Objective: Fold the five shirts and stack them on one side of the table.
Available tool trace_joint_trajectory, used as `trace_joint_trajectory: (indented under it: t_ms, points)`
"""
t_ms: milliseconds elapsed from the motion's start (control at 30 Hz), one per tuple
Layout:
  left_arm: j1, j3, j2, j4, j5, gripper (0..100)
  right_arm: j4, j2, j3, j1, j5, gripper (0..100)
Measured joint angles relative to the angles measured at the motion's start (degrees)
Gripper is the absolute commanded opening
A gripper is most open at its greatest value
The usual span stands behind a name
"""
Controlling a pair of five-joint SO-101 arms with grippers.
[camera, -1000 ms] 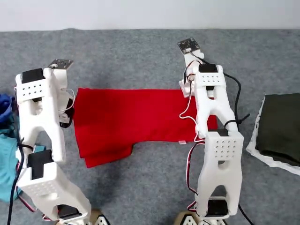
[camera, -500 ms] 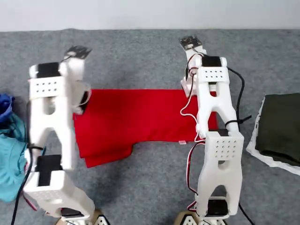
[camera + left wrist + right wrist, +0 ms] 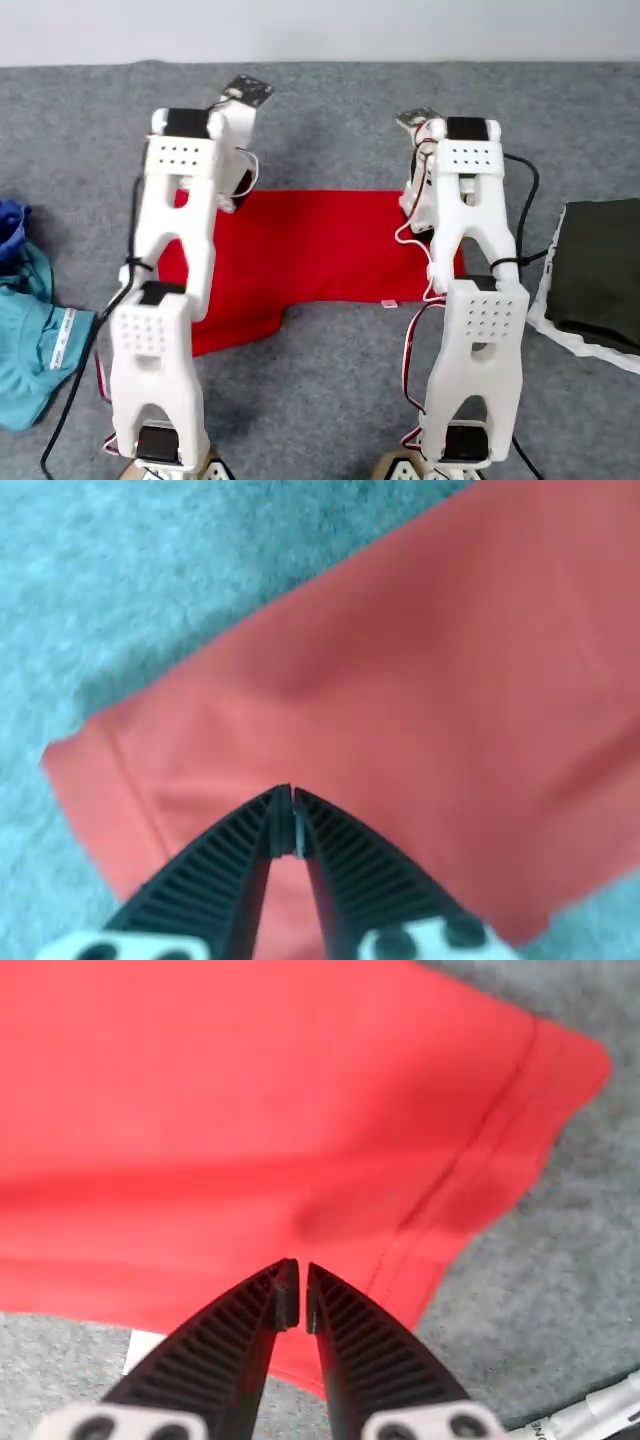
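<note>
The left end effector [image 3: 291, 825], jaws together, hangs over a red shirt [image 3: 420, 680]. A grey surface [image 3: 120, 570] shows beside it.

Plain red shirt [image 3: 320, 250]; teal shirt [image 3: 25, 350]; grey table [image 3: 330, 120].

The spread-out shirt [image 3: 310, 250] lies across the middle of the table [image 3: 330, 110]. The left gripper [image 3: 290, 825] is above the shirt's left end and the right gripper [image 3: 297, 1300] above its right end, near a hem corner. Well apart to the right, a folded shirt [image 3: 600, 270] rests on another garment [image 3: 548, 312] at the table's edge, and a crumpled heap of shirts [image 3: 30, 330] lies at the far left.
</note>
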Motion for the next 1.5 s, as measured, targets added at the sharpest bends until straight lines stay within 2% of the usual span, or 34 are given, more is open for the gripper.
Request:
trace_joint_trajectory:
  t_ms: [367, 867, 1167, 1500]
  points:
    - [-5.71, -17.85, 21.19, 0.00, 0.00, 1, 0.35, 7.03, 0.00, 0.79, 0.00, 0.9]
    - [-9.05, -28.22, 23.47, 0.44, 0.00, 1, 0.35, 8.00, 0.00, 2.46, 0.00, 0.9]
    - [-0.09, -23.38, 10.55, 0.44, 0.00, 1, 0.00, -1.67, 0.00, 2.64, 0.00, 1.1]
    - [-1.32, -7.38, -2.20, 0.44, 0.00, 1, -13.63, -0.62, 0.00, 2.64, 0.00, 1.0]
